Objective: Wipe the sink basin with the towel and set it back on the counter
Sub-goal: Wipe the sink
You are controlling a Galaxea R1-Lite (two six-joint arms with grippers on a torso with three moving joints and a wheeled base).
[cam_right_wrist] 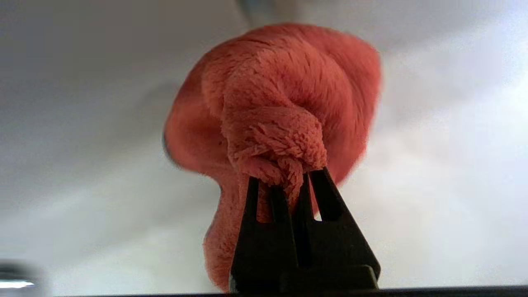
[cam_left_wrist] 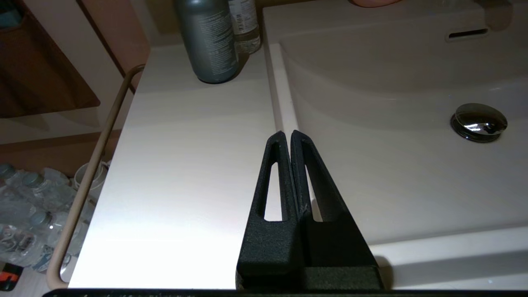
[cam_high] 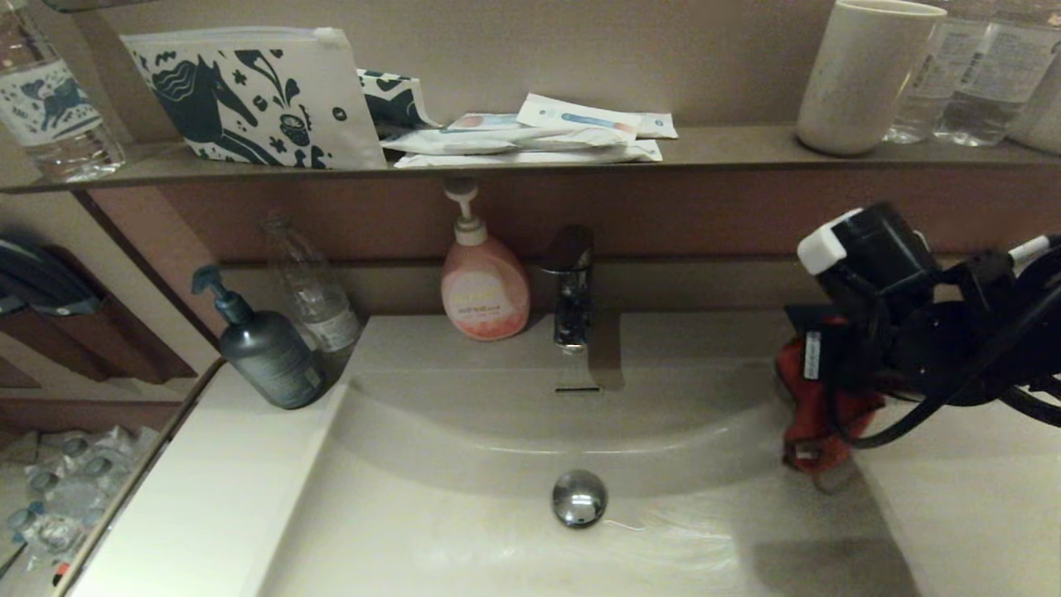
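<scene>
Red-orange towel (cam_right_wrist: pixel 284 103) clamped in right gripper (cam_right_wrist: pixel 288 181), hanging at right edge of sink basin (cam_high: pixel 497 514).
Left gripper (cam_left_wrist: pixel 291 138) pressed together, empty, above counter (cam_left_wrist: pixel 185 165) beside basin rim.

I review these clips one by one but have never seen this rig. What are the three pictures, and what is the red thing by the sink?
This is a two-armed robot at a bathroom vanity. The wide picture comes from a camera on its head; the other two come from cameras on each wrist, looking past the black fingers. The red thing is the small red-orange terry towel, pinched in the right gripper at the right edge of the glossy off-white sink basin. The left gripper is shut on nothing, over the seam between the flat off-white counter and the basin. On the counter stand a grey pump bottle, a clear bottle and a pink soap dispenser beside the chrome tap.
</scene>
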